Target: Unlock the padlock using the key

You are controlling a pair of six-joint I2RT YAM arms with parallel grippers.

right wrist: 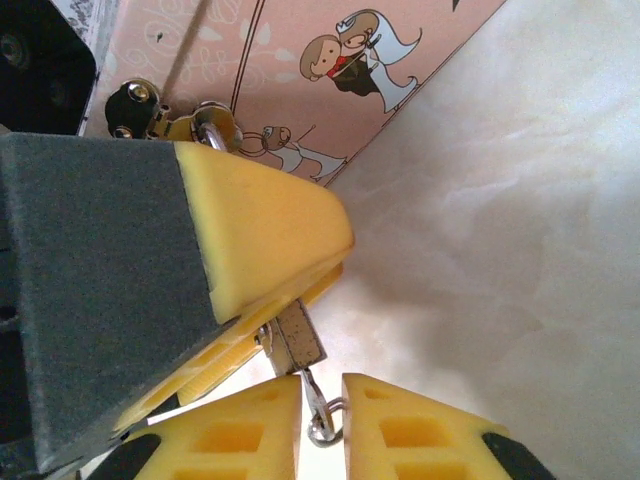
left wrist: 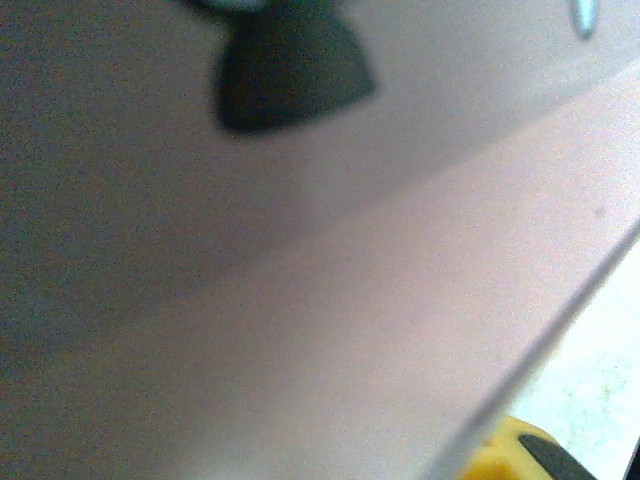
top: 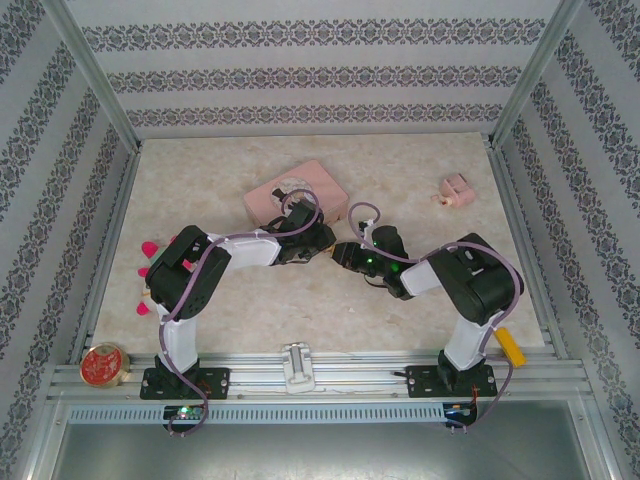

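Note:
In the right wrist view the small brass padlock (right wrist: 298, 335) sticks out from between the yellow pads (right wrist: 260, 230) of my left gripper (right wrist: 340, 265), which is shut on it. The thin key (right wrist: 317, 392) sits in the padlock's bottom, its ring hanging off the bow. My right gripper (right wrist: 322, 385) has its two yellow fingertips (right wrist: 250, 430) close on either side of the key, with the key and ring filling the narrow gap. From above, the left gripper (top: 308, 243) and right gripper (top: 340, 255) meet nose to nose just in front of the pink tin (top: 297, 190).
The pink tin (right wrist: 300, 60), printed with a cartoon bride and groom, lies right behind the left fingers, its metal latch (right wrist: 205, 125) beside them. It also blurs the left wrist view (left wrist: 300, 300). A small pink lump (top: 458, 190) lies far right. A red round tin (top: 103, 364) sits near left.

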